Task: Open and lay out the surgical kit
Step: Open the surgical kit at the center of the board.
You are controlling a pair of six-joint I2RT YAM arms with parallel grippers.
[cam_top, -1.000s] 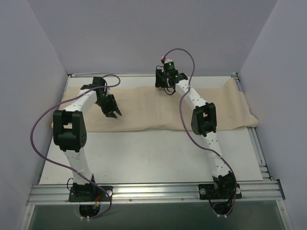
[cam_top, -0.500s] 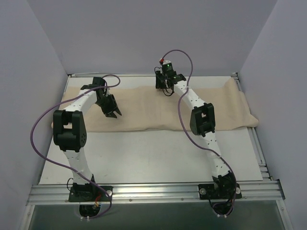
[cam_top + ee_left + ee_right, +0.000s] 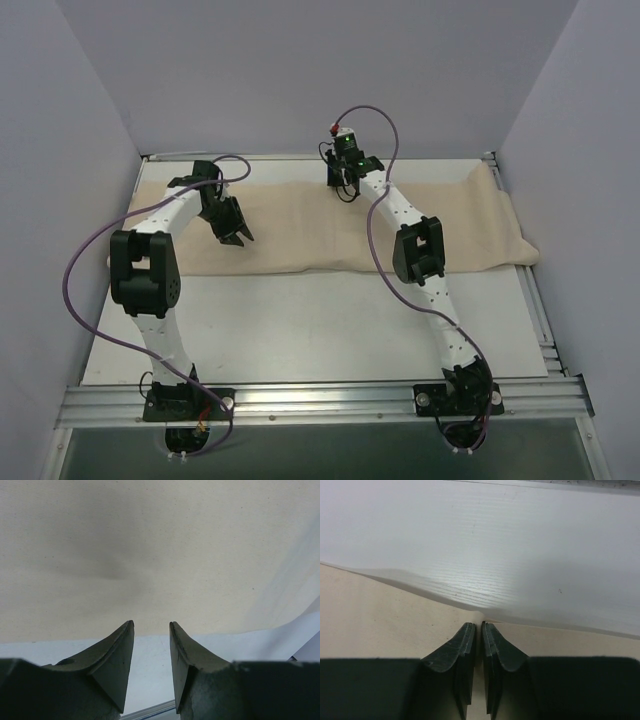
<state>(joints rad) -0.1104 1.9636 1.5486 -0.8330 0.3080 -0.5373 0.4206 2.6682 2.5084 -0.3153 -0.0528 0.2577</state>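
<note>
Pinching the far edge of the cloth wrap (image 3: 300,225), right gripper (image 3: 479,625) clenched; left gripper (image 3: 151,624) hangs released.

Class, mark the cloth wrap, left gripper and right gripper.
cloth wrap (image 3: 300,225): top view, bare middle of fabric.
left gripper (image 3: 151,625): left wrist view, gap between fingertips.
right gripper (image 3: 478,625): right wrist view, between closed fingertips.

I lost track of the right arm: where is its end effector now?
Top view: the right end effector is at the far edge of the cloth wrap, near the middle of its length, with jaws pinched on that edge.
</note>
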